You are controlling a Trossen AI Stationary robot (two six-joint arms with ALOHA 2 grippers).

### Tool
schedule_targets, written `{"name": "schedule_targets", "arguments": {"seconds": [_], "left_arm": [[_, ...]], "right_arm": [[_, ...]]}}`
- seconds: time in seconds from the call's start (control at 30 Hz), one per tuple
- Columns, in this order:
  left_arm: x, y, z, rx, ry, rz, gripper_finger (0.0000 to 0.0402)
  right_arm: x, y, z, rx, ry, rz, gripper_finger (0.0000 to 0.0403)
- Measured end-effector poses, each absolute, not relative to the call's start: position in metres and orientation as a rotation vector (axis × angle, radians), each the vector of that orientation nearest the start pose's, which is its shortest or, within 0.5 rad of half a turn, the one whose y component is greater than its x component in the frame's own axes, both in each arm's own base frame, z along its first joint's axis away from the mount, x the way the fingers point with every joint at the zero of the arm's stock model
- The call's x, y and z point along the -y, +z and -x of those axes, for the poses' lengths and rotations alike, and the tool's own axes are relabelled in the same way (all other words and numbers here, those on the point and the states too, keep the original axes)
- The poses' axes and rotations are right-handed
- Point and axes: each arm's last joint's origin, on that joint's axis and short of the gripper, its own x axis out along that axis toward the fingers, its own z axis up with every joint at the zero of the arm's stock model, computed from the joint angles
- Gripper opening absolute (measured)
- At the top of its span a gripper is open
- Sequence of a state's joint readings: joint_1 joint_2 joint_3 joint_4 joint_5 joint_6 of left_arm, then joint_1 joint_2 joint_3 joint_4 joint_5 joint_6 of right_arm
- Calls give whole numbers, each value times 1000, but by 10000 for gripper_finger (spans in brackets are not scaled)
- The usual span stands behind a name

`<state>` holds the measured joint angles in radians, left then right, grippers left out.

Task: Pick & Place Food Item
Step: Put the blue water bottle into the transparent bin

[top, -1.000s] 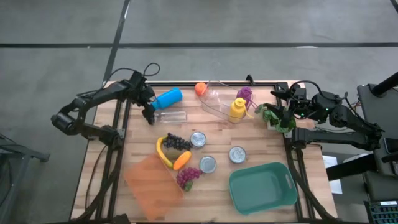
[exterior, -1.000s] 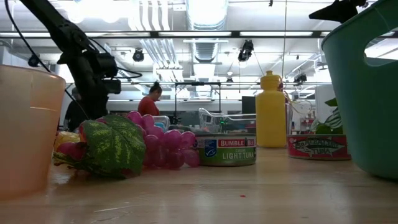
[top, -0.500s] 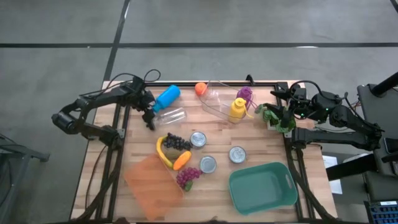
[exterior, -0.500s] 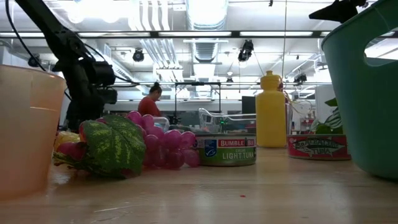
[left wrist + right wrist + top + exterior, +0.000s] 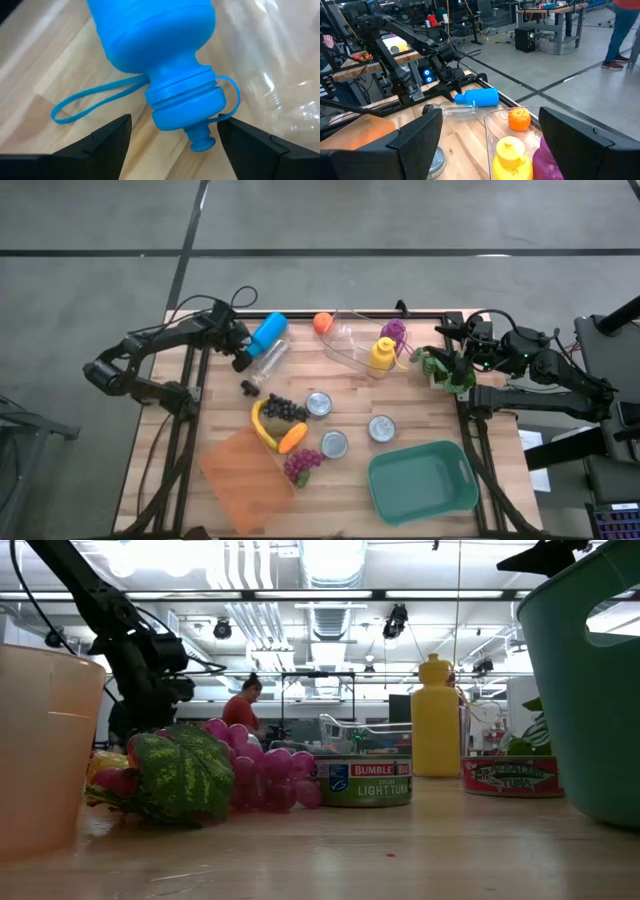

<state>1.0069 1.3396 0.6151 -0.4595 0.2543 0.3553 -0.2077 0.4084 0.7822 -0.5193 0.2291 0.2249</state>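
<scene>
We see the left gripper (image 5: 240, 351) spread wide, its fingers (image 5: 102, 142) flanking the blue bottle's (image 5: 155, 60) cap, seemingly without touching. The bottle lies near the table's far edge beside a clear container (image 5: 350, 340). The right gripper (image 5: 462, 356) waits open by leafy greens (image 5: 445, 372).

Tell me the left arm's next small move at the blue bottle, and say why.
Probably open the left gripper wider and leave the blue bottle lying. Its fingers stand open either side of the bottle's cap end, and the bottle lies on its side on the table, not held.
</scene>
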Motion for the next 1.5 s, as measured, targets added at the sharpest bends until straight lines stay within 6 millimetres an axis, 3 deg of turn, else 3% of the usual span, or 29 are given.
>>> {"name": "schedule_targets", "arguments": {"seconds": [0.3,0.57,0.8,1.2,1.5], "left_arm": [[-181,155,-124,-1030,462,424,298],[-181,156,-126,-974,493,556,298],[-176,146,-124,-954,509,606,301],[-174,145,-125,-958,481,601,347],[-174,146,-125,-952,487,606,350]], "right_arm": [[23,340,-76,-97,-451,-219,329],[23,340,-76,-97,-451,-219,329],[23,340,-76,-97,-451,-219,329],[23,340,-76,-97,-451,-219,329],[23,340,-76,-96,-451,-219,329]]}}
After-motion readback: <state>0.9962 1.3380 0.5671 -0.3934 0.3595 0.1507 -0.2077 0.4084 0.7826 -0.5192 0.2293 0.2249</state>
